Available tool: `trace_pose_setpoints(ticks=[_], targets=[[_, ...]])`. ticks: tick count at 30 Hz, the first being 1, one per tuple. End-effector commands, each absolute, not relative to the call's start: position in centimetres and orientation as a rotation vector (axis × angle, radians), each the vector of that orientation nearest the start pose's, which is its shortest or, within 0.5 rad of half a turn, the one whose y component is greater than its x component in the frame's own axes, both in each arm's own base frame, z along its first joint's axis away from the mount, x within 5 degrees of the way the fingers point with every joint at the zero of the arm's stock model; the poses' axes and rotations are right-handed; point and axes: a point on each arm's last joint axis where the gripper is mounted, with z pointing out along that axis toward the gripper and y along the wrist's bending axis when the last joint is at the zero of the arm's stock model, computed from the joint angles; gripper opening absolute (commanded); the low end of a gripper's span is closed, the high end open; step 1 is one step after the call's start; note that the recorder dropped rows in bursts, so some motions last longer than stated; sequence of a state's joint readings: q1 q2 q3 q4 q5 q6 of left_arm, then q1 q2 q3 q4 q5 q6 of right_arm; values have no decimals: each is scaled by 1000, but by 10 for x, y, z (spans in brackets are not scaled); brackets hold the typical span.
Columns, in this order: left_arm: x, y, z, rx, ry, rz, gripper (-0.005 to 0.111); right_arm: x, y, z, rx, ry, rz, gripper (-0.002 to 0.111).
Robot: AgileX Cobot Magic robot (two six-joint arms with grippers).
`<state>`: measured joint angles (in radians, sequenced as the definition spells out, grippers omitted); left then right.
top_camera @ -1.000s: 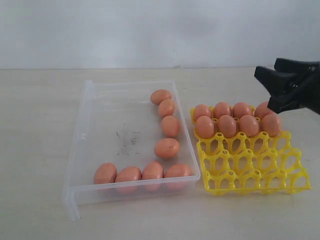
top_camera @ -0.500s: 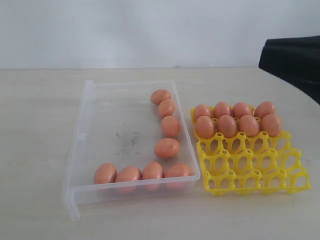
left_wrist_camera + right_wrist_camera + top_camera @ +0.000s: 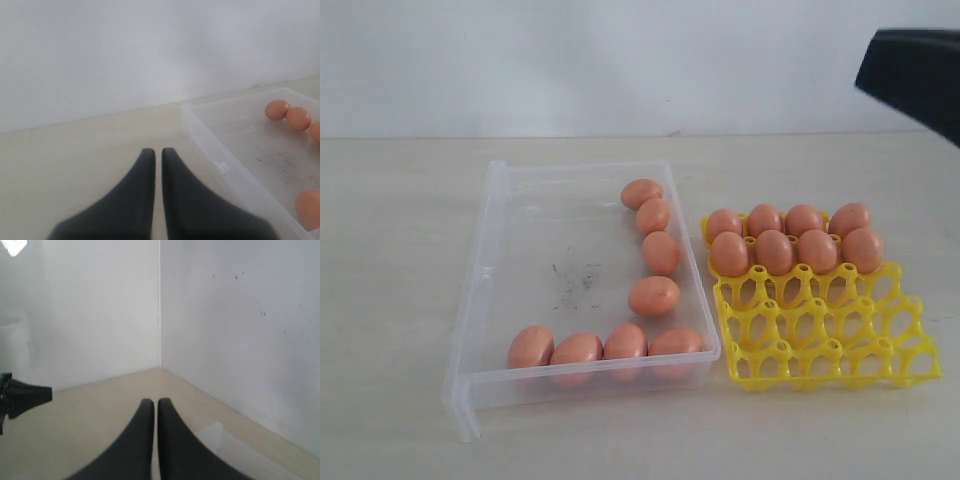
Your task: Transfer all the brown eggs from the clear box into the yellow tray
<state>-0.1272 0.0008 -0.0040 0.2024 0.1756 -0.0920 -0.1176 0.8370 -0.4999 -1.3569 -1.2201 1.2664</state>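
Exterior view, nearest first: you had the clear box [image 3: 478,290] lying on the pale table [image 3: 390,250], with the yellow tray [image 3: 830,345] just beside it at its 3 o'clock. Eight brown eggs [image 3: 654,296] sat in the box: four in a row against the near wall, and four more strung along the 3 o'clock wall toward the far corner. Dark scuff marks [image 3: 575,278] smudged the bare floor at the box's centre. In the tray, the three near rows of four cups stood bare, and the two far rows held eight eggs, one per cup. That made sixteen eggs in sight. Past the tray, at 1 o'clock, a black part of your right arm [image 3: 920,75] hung high against the white wall [image 3: 570,60]. Left wrist view showed your left gripper [image 3: 158,152] with its fingers pressed together on nothing, over bare table near the box. Right wrist view showed your right gripper [image 3: 155,402] likewise pressed together, holding nothing.
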Motion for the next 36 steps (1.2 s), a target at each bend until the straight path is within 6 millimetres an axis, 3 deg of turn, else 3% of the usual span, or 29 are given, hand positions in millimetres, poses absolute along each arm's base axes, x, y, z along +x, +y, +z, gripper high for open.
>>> trace_pose_setpoints(ticks=[1,10,11,14,16,23,26,28,32,36], targets=[[56,-4,198,166,1644,3,4,132,65,340,-657,1230,889,0],[56,-4,198,166,1644,3,4,133,62,348,-577,1163,898,0],[56,-4,198,166,1644,3,4,134,60,351,-512,1164,960,0],[56,-4,198,166,1644,3,4,152,44,351,66,1343,1265,0],[56,-4,198,166,1644,3,4,160,37,348,297,1400,1312,0],[56,-4,198,166,1644,3,4,165,17,345,533,1444,1051,0],[56,-4,198,166,1644,3,4,154,10,350,394,1442,766,0],[56,-4,198,166,1644,3,4,140,14,359,126,1399,522,0],[56,-4,198,166,1644,3,4,107,30,371,-297,1227,216,0],[56,-4,198,166,1644,3,4,86,29,369,-406,1192,23,0]])
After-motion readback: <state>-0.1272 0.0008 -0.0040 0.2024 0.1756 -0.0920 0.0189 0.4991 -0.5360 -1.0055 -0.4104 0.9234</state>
